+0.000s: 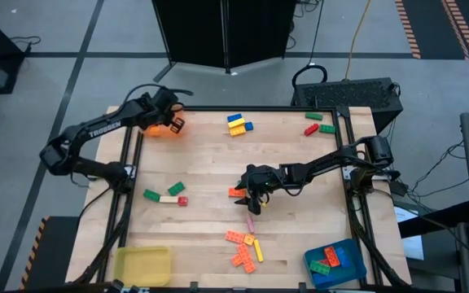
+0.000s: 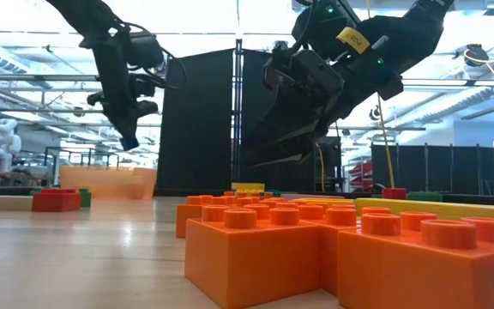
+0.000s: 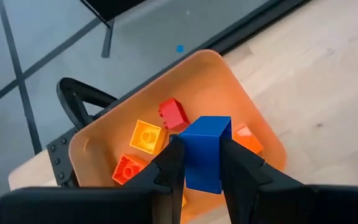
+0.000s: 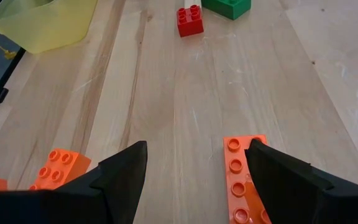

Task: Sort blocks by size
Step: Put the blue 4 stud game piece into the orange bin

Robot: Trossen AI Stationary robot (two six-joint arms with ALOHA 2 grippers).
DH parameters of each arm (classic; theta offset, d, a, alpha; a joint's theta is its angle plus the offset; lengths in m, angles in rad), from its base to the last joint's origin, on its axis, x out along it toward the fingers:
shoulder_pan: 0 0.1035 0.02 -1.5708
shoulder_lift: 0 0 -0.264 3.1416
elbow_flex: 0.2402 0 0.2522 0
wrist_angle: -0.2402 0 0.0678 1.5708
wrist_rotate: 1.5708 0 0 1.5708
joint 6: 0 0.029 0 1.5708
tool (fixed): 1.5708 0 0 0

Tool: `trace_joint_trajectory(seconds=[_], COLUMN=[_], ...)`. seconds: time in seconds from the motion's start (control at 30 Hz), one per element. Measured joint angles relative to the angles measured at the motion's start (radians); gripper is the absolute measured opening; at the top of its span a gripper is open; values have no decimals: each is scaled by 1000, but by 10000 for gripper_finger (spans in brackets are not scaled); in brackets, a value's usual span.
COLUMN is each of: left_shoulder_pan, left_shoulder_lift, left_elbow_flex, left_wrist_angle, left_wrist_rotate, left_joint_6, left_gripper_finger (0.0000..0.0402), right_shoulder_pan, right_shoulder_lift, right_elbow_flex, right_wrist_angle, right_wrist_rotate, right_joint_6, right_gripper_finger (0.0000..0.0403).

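Left gripper [image 3: 201, 163] above the orange tray [image 3: 229, 81] at the tabletop's [image 1: 210, 167] far left corner, jaws clamped on a blue block [image 3: 205, 152], with red, yellow and orange blocks lying in the tray below. Right gripper [image 4: 194, 177] low over mid-tabletop, jaws wide open and empty, an orange bar [image 4: 244, 180] just beside one finger and an orange block [image 4: 61, 165] by the other. Elsewhere on the tabletop, scattered clusters of blocks, plus a yellow tray [image 1: 142, 265] and a blue tray [image 1: 336, 262] at the near corners.
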Motion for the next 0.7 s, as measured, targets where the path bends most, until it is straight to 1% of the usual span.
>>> trace_joint_trajectory(seconds=[0.27, 0.5, 0.6, 0.7], left_shoulder_pan=[0, 0, 0, 0], left_shoulder_lift=[65, 75, 75, 75], left_elbow_flex=[0, -1, -1, -1], left_wrist_angle=[-22, -15, -17, -26], left_wrist_rotate=[-2, -21, -23, -23], left_joint_6=[0, 4, 17, 18], left_gripper_finger=[82, 85, 104, 138], right_shoulder_pan=[0, 0, 0, 0], right_shoulder_lift=[0, 0, 0, 0], right_elbow_flex=[0, 0, 0, 0], right_wrist_angle=[-9, -9, -9, -9], right_wrist_rotate=[0, 0, 0, 0], right_joint_6=[0, 0, 0, 0], right_gripper_finger=[267, 267, 267, 267])
